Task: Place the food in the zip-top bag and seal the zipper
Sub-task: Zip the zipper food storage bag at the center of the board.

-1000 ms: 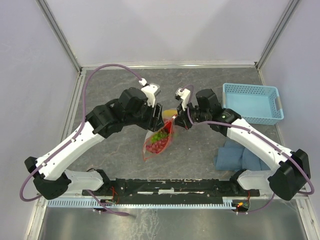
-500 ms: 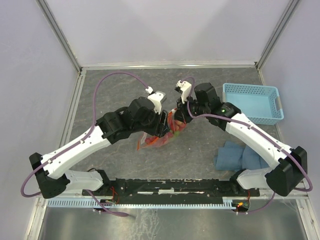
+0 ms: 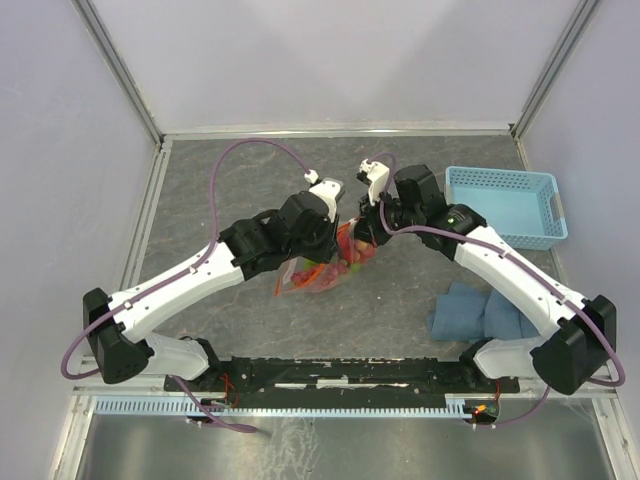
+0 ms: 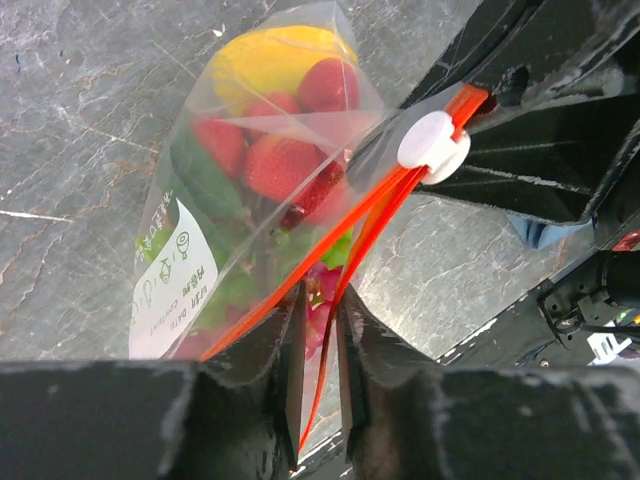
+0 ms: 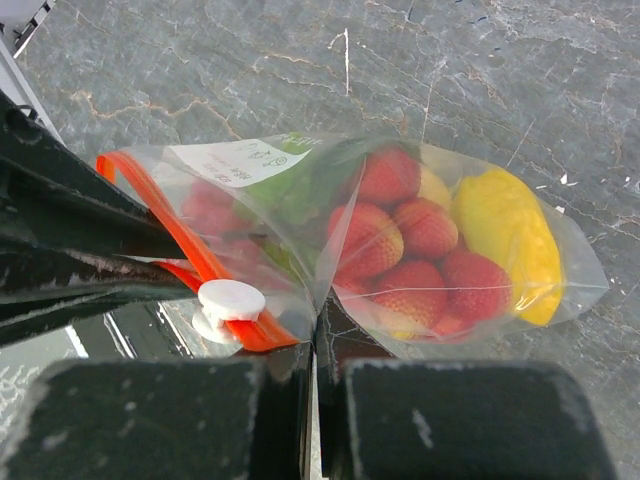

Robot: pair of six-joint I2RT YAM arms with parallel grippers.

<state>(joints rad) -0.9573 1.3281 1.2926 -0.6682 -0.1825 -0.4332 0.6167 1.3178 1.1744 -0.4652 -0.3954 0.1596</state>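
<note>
The zip-top bag (image 3: pixel 312 272) is held up between both grippers at mid-table. It holds the food: red strawberries (image 5: pixel 400 260), a yellow fruit (image 5: pixel 505 240) and green and purple bits behind the white label (image 4: pixel 165 290). The red-orange zipper (image 4: pixel 370 205) runs from my left gripper (image 4: pixel 320 310) to a white slider (image 4: pixel 433 140) at the right gripper's end. The left fingers are closed on the bag's zipper edge, with one strip between them. My right gripper (image 5: pixel 318 335) is shut on a fold of the clear plastic beside the slider (image 5: pixel 230 298). In the top view, left gripper (image 3: pixel 335 240) and right gripper (image 3: pixel 365 232) almost meet.
A light-blue mesh basket (image 3: pixel 500 205) stands at the right rear. Folded blue cloths (image 3: pixel 480 310) lie at the right front. Metal frame posts rise at the back corners of the grey stone-patterned table (image 3: pixel 240 180).
The left arm has moved down, its gripper closing on the bag's edge beside the right gripper. The bag has turned but still hangs between the two grippers.
</note>
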